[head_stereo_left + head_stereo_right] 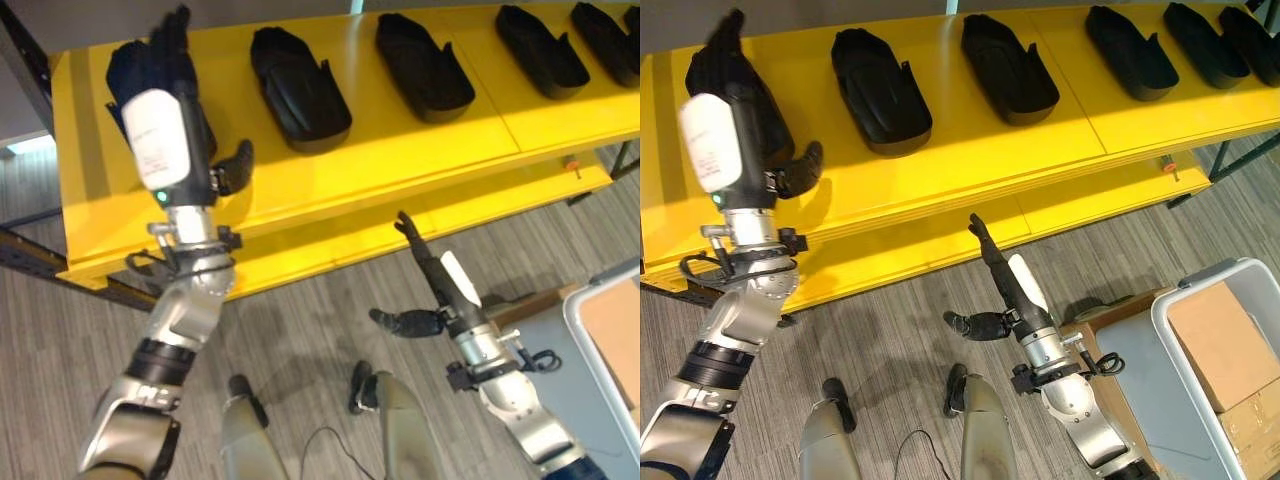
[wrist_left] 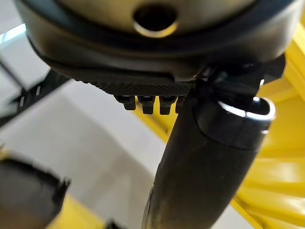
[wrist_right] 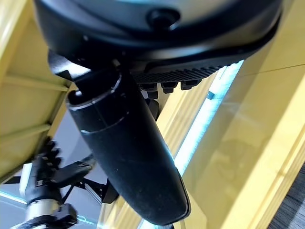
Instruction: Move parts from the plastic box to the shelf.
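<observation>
I have the left hand (image 1: pixel 160 90) raised at the upper left of the head views, over the left end of the yellow shelf (image 1: pixel 400 150). Its back faces the camera, and behind its fingers sits a black part (image 1: pixel 128 62) at the shelf's far left. The thumb stands out to the right, apart from the part, and the fingers are open, neither closed round it nor laid on it.

Further right along the top board lie more black parts in a row: one (image 1: pixel 298 88) just right of the hand, another (image 1: pixel 423 66) at top centre, a fourth (image 1: pixel 541 50) toward the upper right, and a fifth (image 1: pixel 605 40) cut by the right edge.

The right hand (image 1: pixel 432 275) hangs lower, right of centre, in front of the shelf's lower board (over the grey plank floor (image 1: pixel 300 330)), fingers straight and pointing up, thumb splayed out to the left, holding nothing.

At the lower right edge I see the plastic box (image 1: pixel 1185 350), pale grey, with brown cartons (image 1: pixel 1220 340) inside.
</observation>
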You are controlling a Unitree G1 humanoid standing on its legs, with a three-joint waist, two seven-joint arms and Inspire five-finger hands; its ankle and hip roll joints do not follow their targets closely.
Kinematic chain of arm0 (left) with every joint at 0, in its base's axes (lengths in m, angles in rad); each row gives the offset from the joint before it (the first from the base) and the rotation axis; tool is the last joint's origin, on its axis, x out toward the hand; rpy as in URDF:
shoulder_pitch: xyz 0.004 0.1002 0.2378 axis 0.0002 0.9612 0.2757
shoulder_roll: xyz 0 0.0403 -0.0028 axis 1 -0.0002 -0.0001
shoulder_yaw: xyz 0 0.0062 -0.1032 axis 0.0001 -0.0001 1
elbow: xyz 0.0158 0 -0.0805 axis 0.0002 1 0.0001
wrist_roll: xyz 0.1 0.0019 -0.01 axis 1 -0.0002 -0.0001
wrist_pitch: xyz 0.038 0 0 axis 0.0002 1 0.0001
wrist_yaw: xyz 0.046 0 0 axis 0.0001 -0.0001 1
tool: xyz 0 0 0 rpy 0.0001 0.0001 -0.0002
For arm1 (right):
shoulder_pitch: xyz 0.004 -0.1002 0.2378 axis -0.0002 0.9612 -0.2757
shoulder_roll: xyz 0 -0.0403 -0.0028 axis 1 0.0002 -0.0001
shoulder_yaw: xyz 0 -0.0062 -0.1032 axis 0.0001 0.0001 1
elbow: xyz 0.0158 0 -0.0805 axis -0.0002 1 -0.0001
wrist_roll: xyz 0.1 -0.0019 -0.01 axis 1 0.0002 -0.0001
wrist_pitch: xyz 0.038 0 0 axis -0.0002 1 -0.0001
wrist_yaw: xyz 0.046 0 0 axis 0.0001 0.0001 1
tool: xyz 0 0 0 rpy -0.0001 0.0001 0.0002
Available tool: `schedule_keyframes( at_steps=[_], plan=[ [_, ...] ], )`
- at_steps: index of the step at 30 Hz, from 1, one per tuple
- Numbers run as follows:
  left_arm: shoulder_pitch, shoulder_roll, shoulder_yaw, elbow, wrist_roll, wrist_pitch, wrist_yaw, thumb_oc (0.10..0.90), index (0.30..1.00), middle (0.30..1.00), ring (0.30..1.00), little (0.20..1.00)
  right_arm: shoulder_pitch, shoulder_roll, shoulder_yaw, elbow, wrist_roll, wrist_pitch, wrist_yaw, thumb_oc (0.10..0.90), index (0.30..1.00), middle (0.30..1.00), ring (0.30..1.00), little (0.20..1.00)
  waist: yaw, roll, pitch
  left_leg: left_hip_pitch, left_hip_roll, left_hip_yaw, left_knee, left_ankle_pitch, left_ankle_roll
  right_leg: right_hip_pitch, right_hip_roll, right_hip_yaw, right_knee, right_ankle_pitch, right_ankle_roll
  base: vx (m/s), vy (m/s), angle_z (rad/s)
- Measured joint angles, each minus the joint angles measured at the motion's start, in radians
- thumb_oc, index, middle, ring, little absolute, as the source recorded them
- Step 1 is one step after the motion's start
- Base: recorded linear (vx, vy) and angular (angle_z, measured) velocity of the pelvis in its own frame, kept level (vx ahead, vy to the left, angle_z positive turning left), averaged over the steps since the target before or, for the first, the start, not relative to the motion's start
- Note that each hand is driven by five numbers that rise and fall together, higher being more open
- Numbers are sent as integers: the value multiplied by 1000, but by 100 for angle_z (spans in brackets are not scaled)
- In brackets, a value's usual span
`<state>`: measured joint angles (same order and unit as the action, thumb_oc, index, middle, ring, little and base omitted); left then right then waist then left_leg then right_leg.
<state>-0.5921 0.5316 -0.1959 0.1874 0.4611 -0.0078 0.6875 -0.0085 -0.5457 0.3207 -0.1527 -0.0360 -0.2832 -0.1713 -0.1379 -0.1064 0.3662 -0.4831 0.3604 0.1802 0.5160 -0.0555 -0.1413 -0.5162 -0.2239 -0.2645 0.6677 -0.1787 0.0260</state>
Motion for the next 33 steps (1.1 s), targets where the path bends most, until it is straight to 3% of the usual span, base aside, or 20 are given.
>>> schedule_keyframes(
  at_steps=[7, 13, 19, 25, 33],
  plan=[
    [-43, -128, 2, 91, -324, -50, 8, 900, 1000, 1000, 1000, 1000, 8, -9, 4, 0, 1, 0, -3, 900, 1000, 1000, 1000, 1000, -30, 1, 0, 14, 6, 16, 1, -3, -2, -2, 5, 15, 0, 0, -1, 0, -3, -7],
    [-59, -163, 14, 153, -494, -72, 29, 900, 1000, 1000, 1000, 1000, 8, -15, 23, 0, 0, 0, -5, 900, 1000, 1000, 1000, 1000, -53, 2, -3, 16, 8, 25, 6, -7, -2, -7, 8, 25, 1, 2, -1, 0, -8, -3],
    [-68, -168, 24, 186, -497, -84, 51, 900, 1000, 1000, 1000, 1000, 7, -42, 28, 0, 0, 0, -13, 900, 1000, 1000, 1000, 1000, -52, 5, -8, 15, 18, 36, 22, -16, -3, -18, 13, 37, 12, 3, -2, 1, -7, -6],
    [-108, -163, 24, 422, -537, -85, 50, 900, 1000, 1000, 1000, 1000, 12, -61, 32, 0, 1, -1, -13, 900, 1000, 1000, 1000, 1000, -60, 9, -44, 12, 25, 47, 31, -21, -5, -31, 22, 52, 12, 3, -2, -4, -16, -7],
    [-144, -154, 34, 513, -579, -83, 45, 900, 1000, 1000, 1000, 1000, 28, -61, 41, 0, 2, -2, -13, 900, 1000, 1000, 1000, 1000, -76, 7, -45, 2, 40, 49, 46, -30, -7, -38, 35, 55, 10, 5, -4, 4, -5, -4]
  ],
)
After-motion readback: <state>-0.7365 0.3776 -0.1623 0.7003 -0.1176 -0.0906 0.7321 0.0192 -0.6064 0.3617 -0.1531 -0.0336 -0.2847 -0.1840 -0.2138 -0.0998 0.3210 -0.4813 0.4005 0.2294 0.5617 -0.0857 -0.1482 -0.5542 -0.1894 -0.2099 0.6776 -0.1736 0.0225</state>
